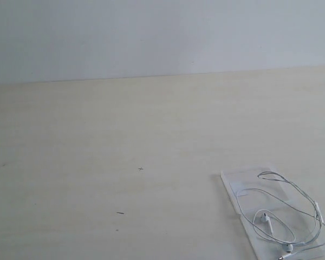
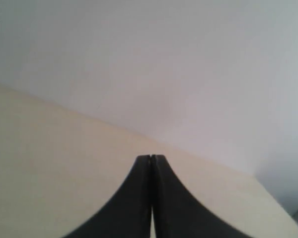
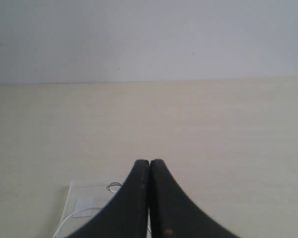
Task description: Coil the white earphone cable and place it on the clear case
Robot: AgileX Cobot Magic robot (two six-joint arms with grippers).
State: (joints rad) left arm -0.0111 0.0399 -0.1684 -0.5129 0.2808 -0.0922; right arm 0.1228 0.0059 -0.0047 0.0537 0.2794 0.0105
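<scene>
The white earphone cable (image 1: pixel 292 216) lies in loose loops on the clear case (image 1: pixel 230 179) at the table's near right corner, with an earbud (image 1: pixel 266 219) inside the loops. Neither arm shows in the exterior view. My left gripper (image 2: pixel 150 157) is shut with nothing in it, above bare table. The right gripper (image 3: pixel 149 161) is also shut and empty; behind its fingers I see one corner of the clear case (image 3: pixel 73 198), its white sticker (image 3: pixel 83 204) and a bit of the cable (image 3: pixel 114 187).
The pale wooden table (image 1: pixel 124 141) runs back to a plain white wall (image 1: pixel 151 32). Small dark specks (image 1: pixel 120 213) mark its surface. The case reaches the lower edge of the exterior view.
</scene>
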